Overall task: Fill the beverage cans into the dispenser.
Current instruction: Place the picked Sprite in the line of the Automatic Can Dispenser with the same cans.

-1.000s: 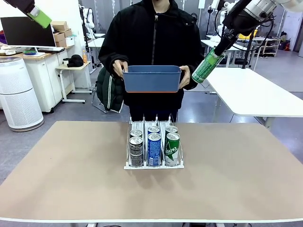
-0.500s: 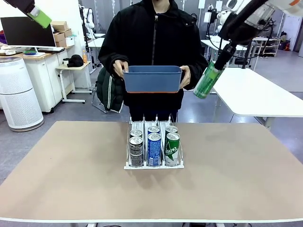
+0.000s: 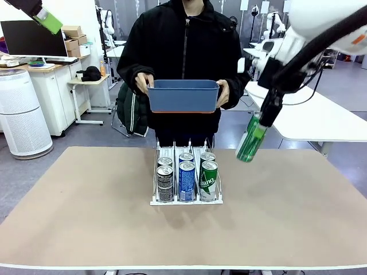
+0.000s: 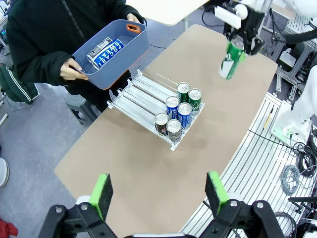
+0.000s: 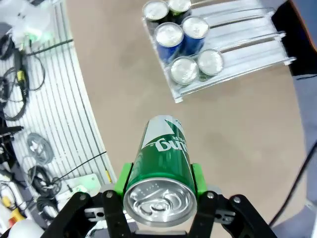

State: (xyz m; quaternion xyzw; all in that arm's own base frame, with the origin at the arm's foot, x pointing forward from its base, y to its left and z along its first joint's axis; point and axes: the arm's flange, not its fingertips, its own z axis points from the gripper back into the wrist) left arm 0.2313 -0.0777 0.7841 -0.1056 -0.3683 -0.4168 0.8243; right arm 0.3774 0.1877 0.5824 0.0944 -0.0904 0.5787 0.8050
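Right fingers (image 3: 268,114) are clamped on the top end of a green can (image 3: 251,140), holding it tilted in the air to the right of the dispenser (image 3: 186,201) and well above the tabletop (image 3: 86,217); gripping it by the top leaves the base free to go in first, I'd say. From the front, the dispenser sits mid-table with six cans (image 3: 187,180) crowded at its near end, two per lane, green ones in the right lane, so that lane looks like the target and its open far stretch the way in. Beyond it a person holds a blue bin (image 3: 183,97) at chest height, seemingly offering the supply. The left fingers (image 3: 49,22) sit high at the far left, clear of the work. From the left wrist, those left fingers (image 4: 103,191) are spread wide with nothing between them; far below, the bin (image 4: 130,47) carries a blue can (image 4: 106,49) lying on its side, and the lanes of the dispenser (image 4: 138,94) run bare toward the person. From the right wrist, the green pads of the right fingers (image 5: 125,176) press both sides of the green can (image 5: 163,158), its silver end facing the camera, with the dispenser (image 5: 247,44) off ahead and not yet beneath it.
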